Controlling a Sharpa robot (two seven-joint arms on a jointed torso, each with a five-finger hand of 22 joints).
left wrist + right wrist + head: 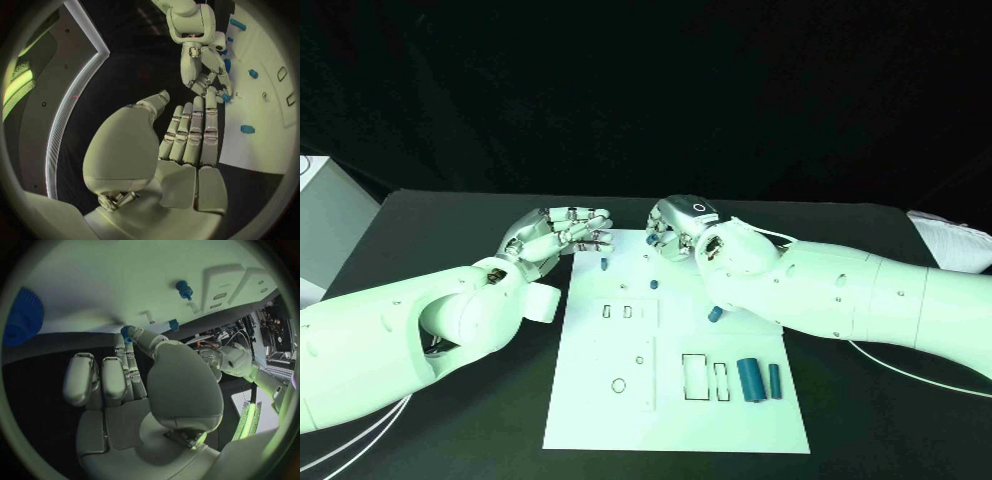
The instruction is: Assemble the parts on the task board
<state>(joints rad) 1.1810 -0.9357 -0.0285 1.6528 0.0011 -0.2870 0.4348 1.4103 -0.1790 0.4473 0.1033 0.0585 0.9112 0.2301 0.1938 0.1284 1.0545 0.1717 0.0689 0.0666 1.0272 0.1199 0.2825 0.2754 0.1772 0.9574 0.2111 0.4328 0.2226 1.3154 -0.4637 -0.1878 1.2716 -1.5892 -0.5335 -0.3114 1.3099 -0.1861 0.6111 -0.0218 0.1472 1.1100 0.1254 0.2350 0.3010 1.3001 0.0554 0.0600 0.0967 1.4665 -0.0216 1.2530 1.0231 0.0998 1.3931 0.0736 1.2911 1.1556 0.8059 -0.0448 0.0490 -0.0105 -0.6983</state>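
White task board [678,400] on bench: small blue parts [760,379] beside its cutouts. Right robot hand [678,232] pinches blue part [127,332]; left robot hand [567,232] open, empty.

The white task board [678,400] lies flat, with rectangular slots cut in it. Two blue cylindrical parts [760,379] lie side by side near its right edge. Toward its far end stand small blue pegs [604,263], one [653,285] near the middle.
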